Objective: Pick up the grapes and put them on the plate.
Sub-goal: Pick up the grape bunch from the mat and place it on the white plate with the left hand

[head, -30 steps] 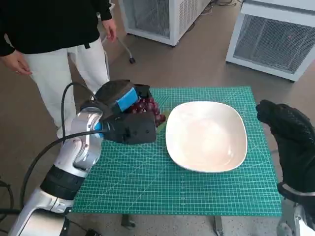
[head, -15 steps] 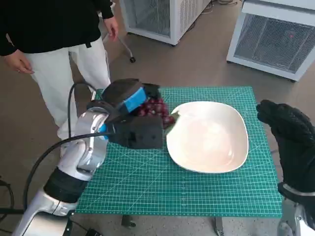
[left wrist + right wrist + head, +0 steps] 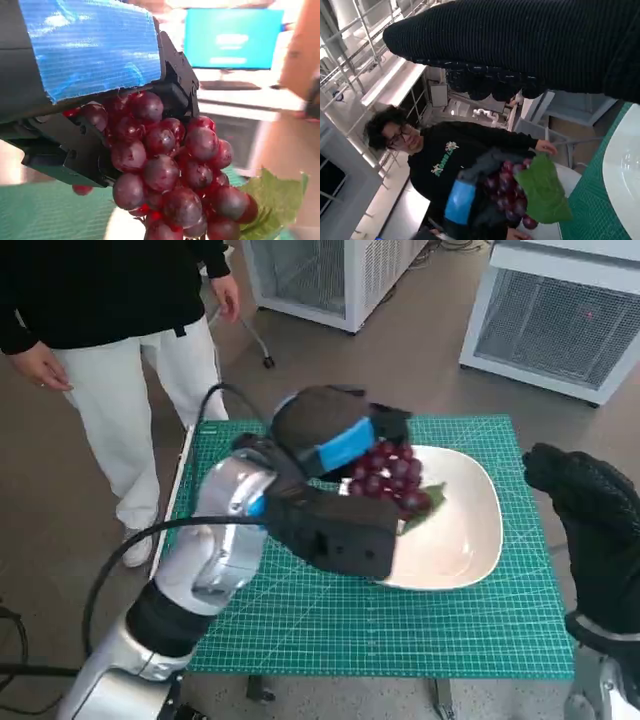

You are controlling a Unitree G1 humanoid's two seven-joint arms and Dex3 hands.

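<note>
Grapes held over plate, left hand.
One bunch of dark red grapes with a green leaf, gripped from the side by the blue-taped black left hand, hanging over the one white squarish plate on the green cutting mat; cannot tell if the bunch touches the plate. Left forearm reaches across the mat, hand back up. Right hand in black knitted glove beside the mat's right edge, holds nothing, fingers look curled. One person stands at the table's far left.
</note>
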